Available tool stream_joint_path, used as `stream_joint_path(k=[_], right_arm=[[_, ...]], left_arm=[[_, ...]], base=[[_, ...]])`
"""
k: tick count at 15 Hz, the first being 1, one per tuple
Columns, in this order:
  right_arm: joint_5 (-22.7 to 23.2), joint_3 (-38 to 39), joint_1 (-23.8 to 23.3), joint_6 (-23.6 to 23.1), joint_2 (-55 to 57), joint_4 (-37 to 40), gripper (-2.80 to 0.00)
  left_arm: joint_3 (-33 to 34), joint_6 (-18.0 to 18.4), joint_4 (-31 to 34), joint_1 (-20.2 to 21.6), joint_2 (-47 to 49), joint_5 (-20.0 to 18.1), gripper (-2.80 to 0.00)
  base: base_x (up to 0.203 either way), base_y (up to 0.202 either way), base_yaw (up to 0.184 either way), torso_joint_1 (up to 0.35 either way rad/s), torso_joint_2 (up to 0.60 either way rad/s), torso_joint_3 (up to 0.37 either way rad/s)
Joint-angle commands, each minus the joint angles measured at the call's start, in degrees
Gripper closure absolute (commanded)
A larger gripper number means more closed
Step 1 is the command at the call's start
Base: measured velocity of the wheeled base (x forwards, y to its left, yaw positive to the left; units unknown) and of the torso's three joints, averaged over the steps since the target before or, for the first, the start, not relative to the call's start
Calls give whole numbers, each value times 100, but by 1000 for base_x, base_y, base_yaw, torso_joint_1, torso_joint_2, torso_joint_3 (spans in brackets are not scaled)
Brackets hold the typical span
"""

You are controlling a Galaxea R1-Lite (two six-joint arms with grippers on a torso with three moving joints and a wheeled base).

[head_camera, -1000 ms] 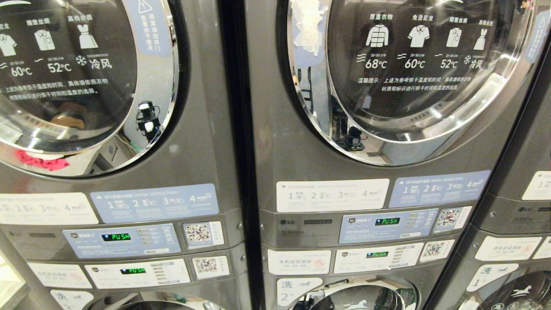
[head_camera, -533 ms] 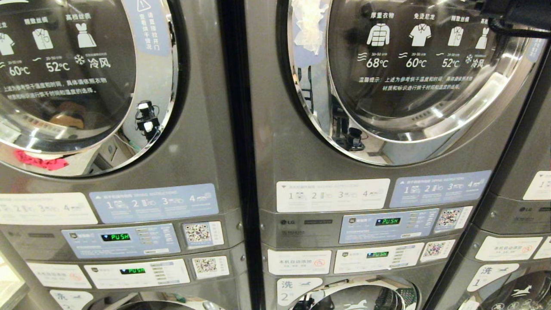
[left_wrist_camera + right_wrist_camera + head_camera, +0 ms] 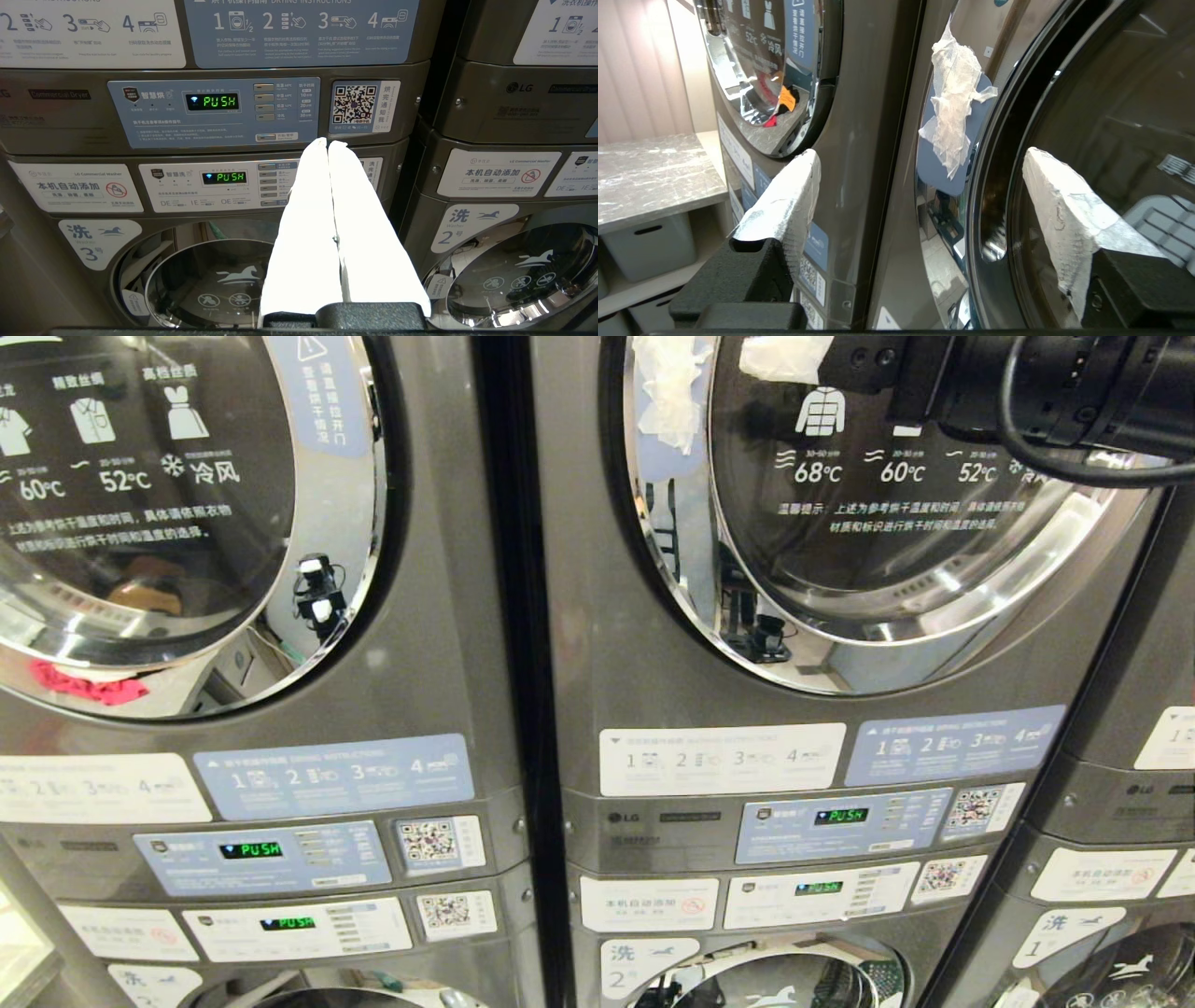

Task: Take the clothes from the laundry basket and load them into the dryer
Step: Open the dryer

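Head view: my right arm [image 3: 1046,383] reaches across the top of the shut dryer door [image 3: 896,523]; opening it looks like the step in hand, with clothes and basket out of sight. Right wrist view: my right gripper [image 3: 920,196] is spread empty, straddling the door's chrome rim [image 3: 994,154]; next I must hook that edge, the neighbouring machine [image 3: 859,116] close alongside. Left wrist view: my left gripper [image 3: 329,144] hangs pressed closed, empty, before the control panels [image 3: 215,112].

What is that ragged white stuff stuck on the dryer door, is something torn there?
A crumpled, torn-looking white patch is stuck over the blue label on the chrome rim of the right dryer door; the left dryer's label is bare. What it is made of I cannot tell. The open right gripper is beside it.
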Motion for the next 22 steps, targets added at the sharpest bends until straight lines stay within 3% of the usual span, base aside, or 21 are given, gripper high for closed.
stream_joint_path(k=[1, 9, 22], right_arm=[[9, -244, -3, -5, 366, -2, -280], [53, -948, 3, 21, 1132, -5, -280], [131, -967, 401, 39, 1527, -379, -280]], left_arm=[[9, 3, -1, 2, -2, 2, 0], [9, 4, -1, 2, -2, 2, 0], [9, 4, -1, 2, -2, 2, 0]], base=[[0, 0, 0, 0, 0, 0], [0, 0, 0, 0, 0, 0], [0, 0, 0, 0, 0, 0]])
